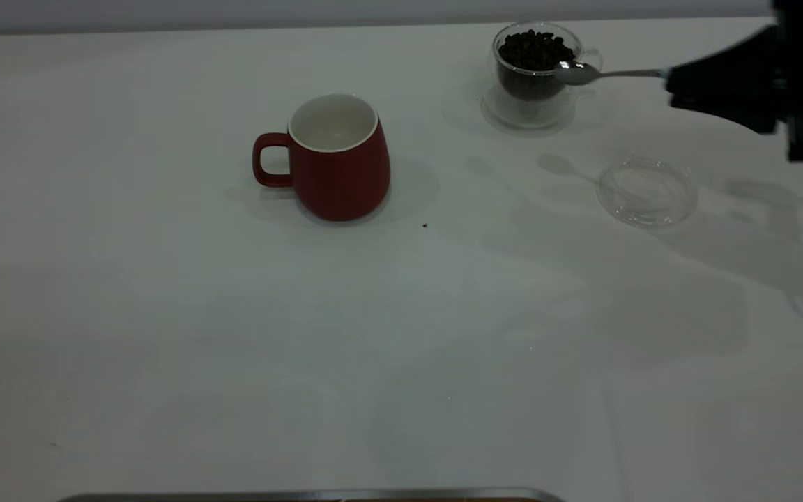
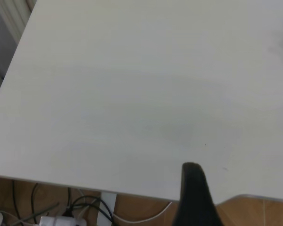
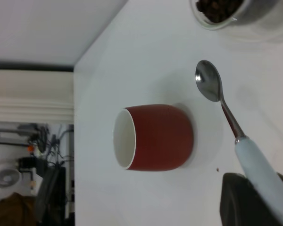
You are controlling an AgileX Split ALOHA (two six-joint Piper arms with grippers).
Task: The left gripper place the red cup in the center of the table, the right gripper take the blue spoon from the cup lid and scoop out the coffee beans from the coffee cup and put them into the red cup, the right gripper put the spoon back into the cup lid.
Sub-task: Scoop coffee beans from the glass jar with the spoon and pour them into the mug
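While pinching the pale blue handle of a shiny metal teaspoon [image 1: 586, 72], black right end effector [image 1: 680, 85] holds its bowl in the air near a clear double-walled glass cup [image 1: 532, 77] heaped with dark roasted beans [image 1: 532, 49]. Glossy rounded red ceramic mug [image 1: 335, 159] upright mid-bench; round clear glass lid [image 1: 647, 191] nearby. Left end effector [image 2: 194, 197]: cannot tell.

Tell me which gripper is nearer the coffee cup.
Right. The right gripper holds the spoon with its bowl in the air near the coffee cup. The left gripper is out of the exterior view, over a bare table edge.

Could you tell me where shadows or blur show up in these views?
Exterior view: soft shadows of the spoon and black right gripper fall across the white table, near the clear glass lid. Right wrist view: the pale blue spoon handle looks blurred up close.
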